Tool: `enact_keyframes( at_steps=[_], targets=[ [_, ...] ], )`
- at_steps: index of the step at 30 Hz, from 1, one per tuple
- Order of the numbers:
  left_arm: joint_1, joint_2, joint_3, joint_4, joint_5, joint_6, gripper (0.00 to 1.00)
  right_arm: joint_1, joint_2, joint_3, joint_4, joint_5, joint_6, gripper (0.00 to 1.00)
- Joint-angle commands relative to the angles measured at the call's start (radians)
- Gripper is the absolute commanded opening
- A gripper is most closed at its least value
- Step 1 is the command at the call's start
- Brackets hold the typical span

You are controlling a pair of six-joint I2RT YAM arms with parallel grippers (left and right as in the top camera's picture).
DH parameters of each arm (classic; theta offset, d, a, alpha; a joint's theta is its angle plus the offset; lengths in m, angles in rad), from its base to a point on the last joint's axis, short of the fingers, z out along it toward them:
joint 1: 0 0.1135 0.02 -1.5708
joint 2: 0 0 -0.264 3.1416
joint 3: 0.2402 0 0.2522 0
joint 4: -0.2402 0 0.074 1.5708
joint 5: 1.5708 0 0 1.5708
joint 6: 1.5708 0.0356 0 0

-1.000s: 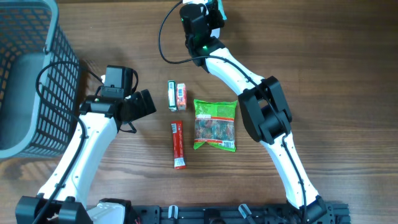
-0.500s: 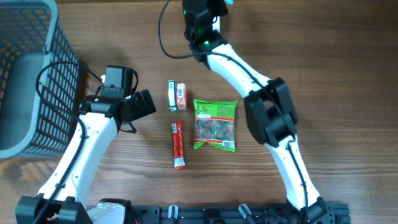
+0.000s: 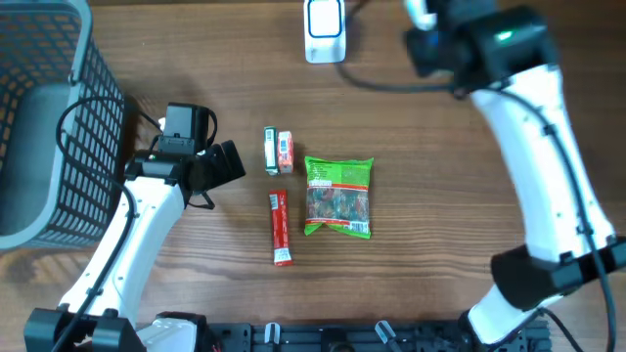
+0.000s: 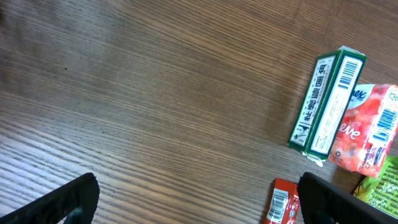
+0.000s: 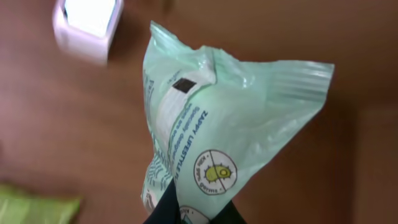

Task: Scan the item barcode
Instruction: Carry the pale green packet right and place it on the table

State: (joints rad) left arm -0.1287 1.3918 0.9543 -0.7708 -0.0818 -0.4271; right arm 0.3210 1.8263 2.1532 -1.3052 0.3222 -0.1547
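Note:
A pale green plastic packet with printed text and a round logo hangs from my right gripper, whose jaws are shut on its lower edge. A small dark patch shows on its white label. In the overhead view this gripper is at the back right of the table, to the right of the white scanner. The scanner appears blurred at the upper left of the right wrist view. My left gripper stands open over bare wood, with nothing between its fingers.
A green box, a pink-red pack, a red stick pack and a green snack bag lie mid-table. A grey mesh basket stands at the far left. My right arm's black cable runs across the back.
My right arm has swung from over the scanner toward the right, carrying the packet and uncovering the scanner. Its jaws have closed a little tighter. The left arm has not moved.

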Motion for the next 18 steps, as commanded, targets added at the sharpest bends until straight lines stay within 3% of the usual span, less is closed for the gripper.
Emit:
enact_keyframes(
  at_steps=[1,5,11,15,16,17,18],
  targets=[
    [0.003,-0.011,0.015,0.000,-0.010,0.005,1.00,-0.156,0.029,-0.100,-0.114,-0.227,0.060,0.04],
    [0.003,-0.011,0.015,0.000,-0.010,0.005,1.00,-0.288,0.029,-0.350,-0.043,-0.227,0.060,0.04],
    [0.003,-0.011,0.015,0.000,-0.010,0.005,1.00,-0.423,0.029,-0.751,0.253,-0.246,-0.037,0.04],
    [0.003,-0.011,0.015,-0.001,-0.010,0.005,1.00,-0.457,0.029,-0.881,0.400,-0.187,-0.052,0.06],
    [0.003,-0.011,0.015,0.000,-0.010,0.005,1.00,-0.460,0.029,-0.890,0.416,-0.182,-0.051,0.38],
    [0.003,-0.011,0.015,0.000,-0.010,0.005,1.00,-0.461,0.029,-0.890,0.420,-0.181,-0.051,1.00],
    [0.003,-0.011,0.015,0.000,-0.010,0.005,1.00,-0.461,0.029,-0.890,0.422,-0.181,-0.052,1.00]
  ],
)
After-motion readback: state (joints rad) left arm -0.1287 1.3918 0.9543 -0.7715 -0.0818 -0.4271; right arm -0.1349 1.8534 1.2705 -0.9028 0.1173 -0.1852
